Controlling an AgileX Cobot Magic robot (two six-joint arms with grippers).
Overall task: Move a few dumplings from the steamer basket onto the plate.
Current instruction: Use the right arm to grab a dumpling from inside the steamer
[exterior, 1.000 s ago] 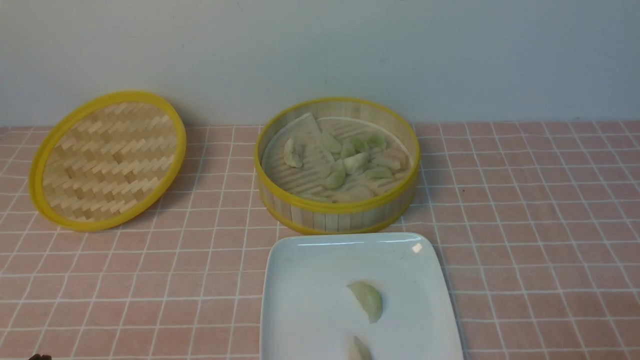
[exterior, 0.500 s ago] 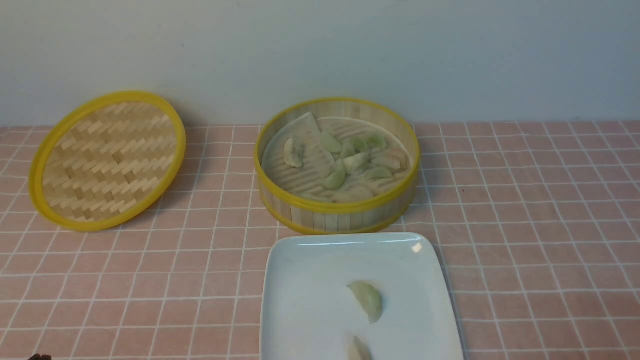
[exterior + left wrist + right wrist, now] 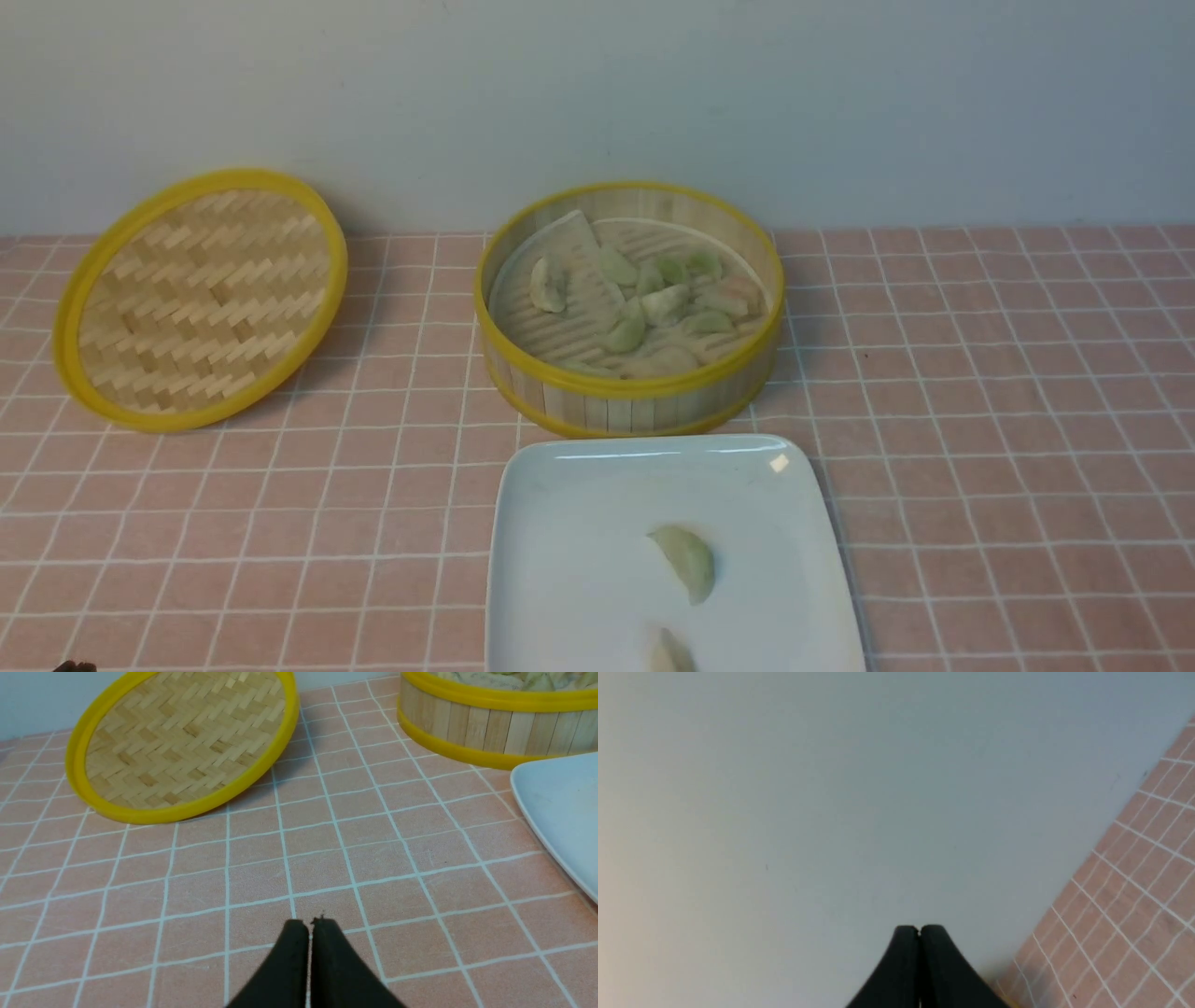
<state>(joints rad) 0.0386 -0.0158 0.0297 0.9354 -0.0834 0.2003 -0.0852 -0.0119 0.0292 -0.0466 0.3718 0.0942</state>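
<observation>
Before the basket (image 3: 630, 411) lies the plate (image 3: 597, 560), dumplings (image 3: 689, 560) on both, the lid (image 3: 205, 299) left.

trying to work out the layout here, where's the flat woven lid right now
In the front view the woven lid is at the left, left of the steamer basket, tilted near the wall.

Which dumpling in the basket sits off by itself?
The whitish dumpling on the left side of the basket; the others lie closer together.
</observation>
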